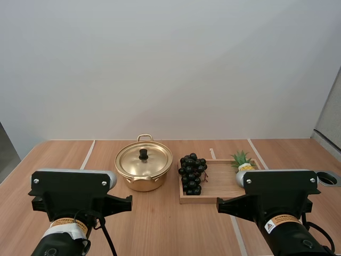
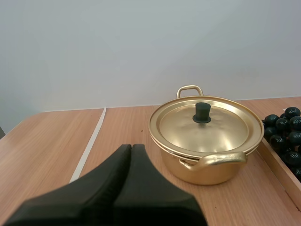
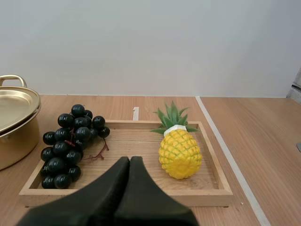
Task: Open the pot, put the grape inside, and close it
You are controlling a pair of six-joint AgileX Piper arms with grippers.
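Observation:
A gold pot (image 1: 144,169) stands mid-table with its lid (image 2: 205,125) on, a black knob (image 2: 202,113) on top. To its right a bunch of dark grapes (image 1: 192,173) lies at the left end of a wooden tray (image 1: 218,197). My left gripper (image 2: 130,149) is shut, fingers together as one dark wedge, hovering in front of and left of the pot. My right gripper (image 3: 130,161) is shut too, near the tray's front edge (image 3: 127,195), between the grapes (image 3: 70,145) and a toy pineapple (image 3: 178,146).
The small yellow pineapple (image 1: 243,161) with green leaves sits at the tray's right end. White tape lines (image 1: 88,154) run across the wooden table. A round hole (image 1: 329,178) is set in the table at the far right.

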